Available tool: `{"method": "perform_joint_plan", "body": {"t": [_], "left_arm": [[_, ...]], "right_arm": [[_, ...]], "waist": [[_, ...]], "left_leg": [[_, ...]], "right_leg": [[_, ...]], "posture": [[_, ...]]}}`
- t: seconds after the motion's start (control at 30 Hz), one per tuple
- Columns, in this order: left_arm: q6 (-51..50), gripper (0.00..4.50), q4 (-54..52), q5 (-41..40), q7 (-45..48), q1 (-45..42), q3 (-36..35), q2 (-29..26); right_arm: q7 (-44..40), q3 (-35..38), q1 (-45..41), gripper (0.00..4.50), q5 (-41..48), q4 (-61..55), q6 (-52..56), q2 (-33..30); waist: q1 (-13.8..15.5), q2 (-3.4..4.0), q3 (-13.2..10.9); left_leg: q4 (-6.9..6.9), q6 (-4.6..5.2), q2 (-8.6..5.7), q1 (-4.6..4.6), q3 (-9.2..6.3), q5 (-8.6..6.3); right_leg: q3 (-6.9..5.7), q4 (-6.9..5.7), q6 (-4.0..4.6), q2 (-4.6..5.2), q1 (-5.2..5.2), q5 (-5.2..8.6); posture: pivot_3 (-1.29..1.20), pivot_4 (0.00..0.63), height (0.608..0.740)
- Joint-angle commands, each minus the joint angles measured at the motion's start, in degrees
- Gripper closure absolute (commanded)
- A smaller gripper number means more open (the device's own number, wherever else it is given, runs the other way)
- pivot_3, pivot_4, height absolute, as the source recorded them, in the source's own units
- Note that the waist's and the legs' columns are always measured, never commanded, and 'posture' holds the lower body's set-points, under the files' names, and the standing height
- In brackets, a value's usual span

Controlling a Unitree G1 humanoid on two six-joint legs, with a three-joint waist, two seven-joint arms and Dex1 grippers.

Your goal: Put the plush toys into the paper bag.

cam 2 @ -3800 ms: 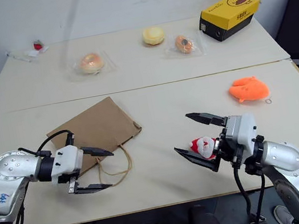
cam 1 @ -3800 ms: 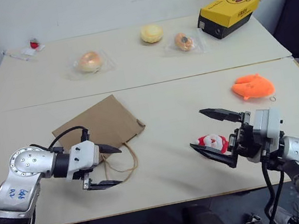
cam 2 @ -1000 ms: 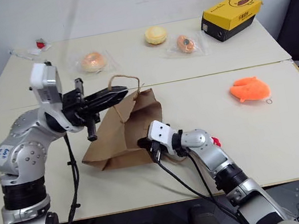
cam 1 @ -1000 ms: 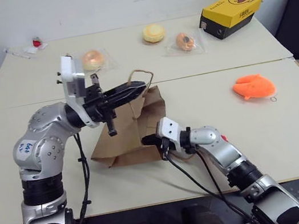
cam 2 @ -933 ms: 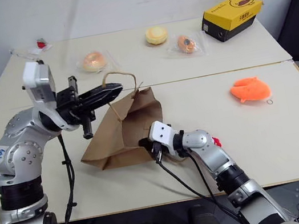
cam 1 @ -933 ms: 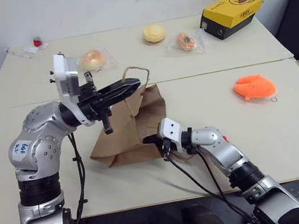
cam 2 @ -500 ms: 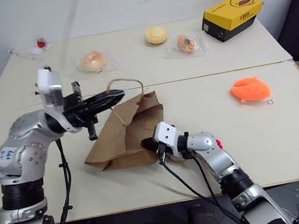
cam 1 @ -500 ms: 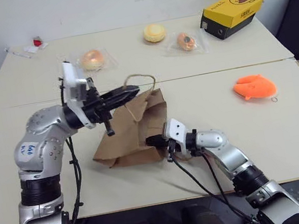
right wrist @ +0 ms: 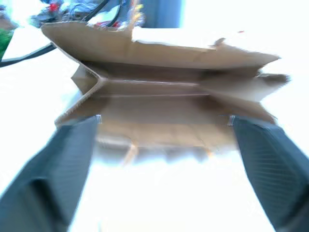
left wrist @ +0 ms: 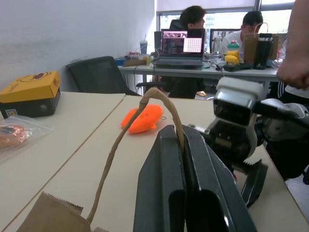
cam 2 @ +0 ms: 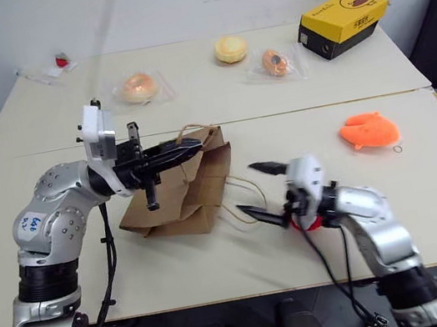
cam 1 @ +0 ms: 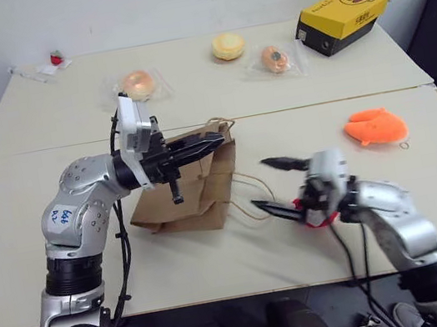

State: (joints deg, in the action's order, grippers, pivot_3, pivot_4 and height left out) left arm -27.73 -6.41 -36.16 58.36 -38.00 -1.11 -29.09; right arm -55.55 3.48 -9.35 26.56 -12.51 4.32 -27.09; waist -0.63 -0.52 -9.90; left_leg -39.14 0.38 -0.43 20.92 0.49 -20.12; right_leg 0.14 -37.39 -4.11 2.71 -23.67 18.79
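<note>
On near table: brown paper bag gaping; left claw clenched on handle; right claw released.

Left gripper clamped, raised; right gripper spread wide, empty.

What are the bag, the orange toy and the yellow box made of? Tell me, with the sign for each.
Bag: brown kraft paper, matte; it creases sharply and has twisted cord handles.
Orange toy: soft plush, probably fabric; fuzzy, rounded outline, no shine.
Yellow box: likely printed cardboard; flat faces, crisp edges, a slight sheen.
</note>
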Motion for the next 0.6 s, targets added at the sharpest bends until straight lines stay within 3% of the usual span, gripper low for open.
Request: {"method": "perform_joint_plan", "body": {"t": [0.03,0.23,0.4,0.6], "left_arm": [[0.98,4.50,-0.67,-0.04,0.93,-1.33,-0.13,-0.01],[1.91,4.50,2.65,0.80,2.72,-2.89,0.44,0.58],[2.20,4.50,3.94,1.20,3.91,-3.55,0.97,1.03],[3.29,4.50,5.34,2.29,2.91,-3.52,0.15,0.86]], "right_arm": [[0.69,8.92,5.94,0.04,3.54,-5.00,-1.57,-3.08],[2.48,28.20,23.74,0.04,3.27,-4.64,-8.02,-5.33],[7.85,41.87,36.42,0.04,4.17,-1.68,-14.02,1.58],[13.33,45.35,44.34,0.04,-0.83,5.38,-24.46,11.31]], "waist": [[0.45,0.00,0.00],[1.14,0.01,0.00],[1.40,0.01,0.00],[0.66,0.04,0.00]], "left_leg": [[0.00,0.00,0.00,0.00,-0.01,0.00],[-0.01,0.02,-0.01,0.01,0.02,0.00],[0.01,0.03,0.00,-0.07,0.04,0.01],[0.22,0.05,0.00,-0.42,0.13,-0.01]], "right_leg": [[-0.01,0.00,0.00,0.00,0.00,0.00],[0.03,0.01,-0.01,-0.02,0.03,-0.01],[0.07,0.00,-0.01,-0.05,0.06,-0.01],[0.22,0.28,0.00,-0.04,0.32,0.00]], "posture": [[0.00,0.150,0.740],[0.00,0.150,0.740],[0.00,0.150,0.740],[0.00,0.150,0.740]]}}
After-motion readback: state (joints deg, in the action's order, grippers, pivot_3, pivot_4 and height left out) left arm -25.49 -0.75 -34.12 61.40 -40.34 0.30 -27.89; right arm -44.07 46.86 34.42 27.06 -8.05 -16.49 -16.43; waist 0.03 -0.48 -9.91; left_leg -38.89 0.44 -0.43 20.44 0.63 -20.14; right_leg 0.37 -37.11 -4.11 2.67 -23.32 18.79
